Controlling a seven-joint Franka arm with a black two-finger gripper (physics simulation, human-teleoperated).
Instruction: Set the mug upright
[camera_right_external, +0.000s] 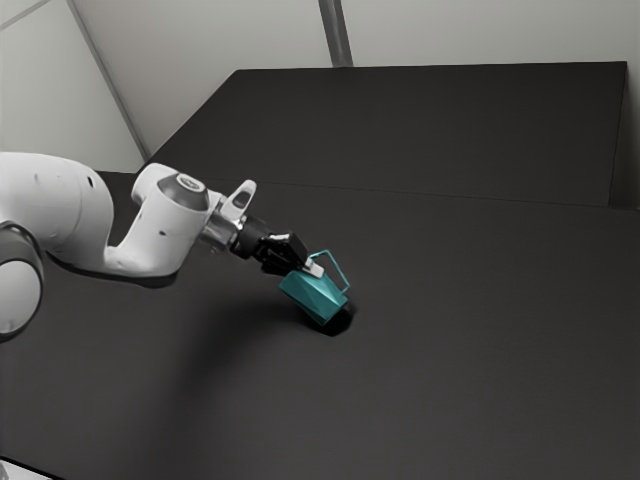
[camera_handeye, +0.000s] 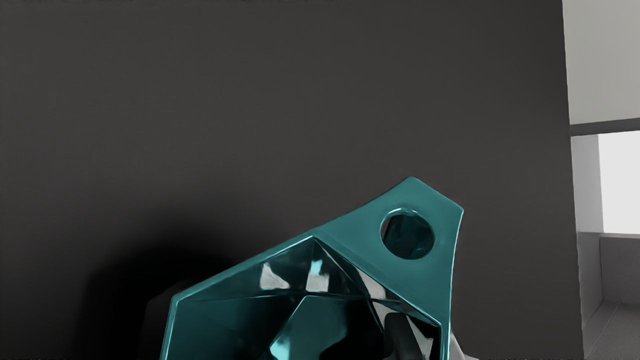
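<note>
Exterior view: shows white-and-grey jointed robot arm (camera_right_external: 165, 235) reaching in from the exterior view's left, ending in black two-finger gripper (camera_right_external: 311, 268) at upper end of faceted teal mug (camera_right_external: 313, 297). Mug tilted, not upright, angled down and away from gripper toward black flat tabletop (camera_right_external: 460, 350); can't tell if base touches tabletop. Gives thin angular handle (camera_right_external: 338, 274) from outside, on the side facing the exterior view's right, plus dark shadow (camera_right_external: 343, 322) by the base. Can't tell from either view whether gripper is spread or pinching mug wall. Wrist view: adds what exterior view misses, looking into mouth of mug, past many-sided rim (camera_handeye: 171, 320), onto glossy facets with pale reflections and rounded dark patch (camera_handeye: 396, 332) inside, nature unclear. Also gives broad flat teal corner (camera_handeye: 435, 280) joined to rim, pierced by round hole (camera_handeye: 407, 234). Spot soft black shadow on tabletop beside mug, straight tabletop edge, then pale wall (camera_handeye: 602, 60) and bright white panel (camera_handeye: 622, 182) beyond.
</note>
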